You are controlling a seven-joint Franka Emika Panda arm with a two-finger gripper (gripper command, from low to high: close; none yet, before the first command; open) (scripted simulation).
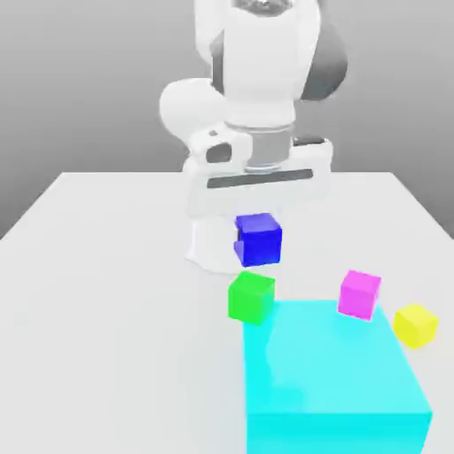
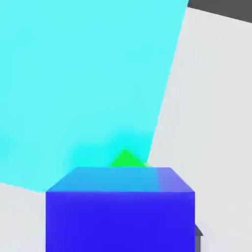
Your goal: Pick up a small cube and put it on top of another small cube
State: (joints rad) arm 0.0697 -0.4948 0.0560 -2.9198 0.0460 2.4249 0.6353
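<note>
Claw (image 1: 259,215) pinching 1 blue cube (image 1: 259,241); off-centre release over green cube (image 1: 251,298) could topple it.

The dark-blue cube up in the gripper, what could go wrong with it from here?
The small dark-blue cube hangs in the shut gripper, so it might slip. If lowered off-centre, it could tip off the small green cube. That green cube sits by the big cyan block's corner, so a nudge might shift it.
</note>
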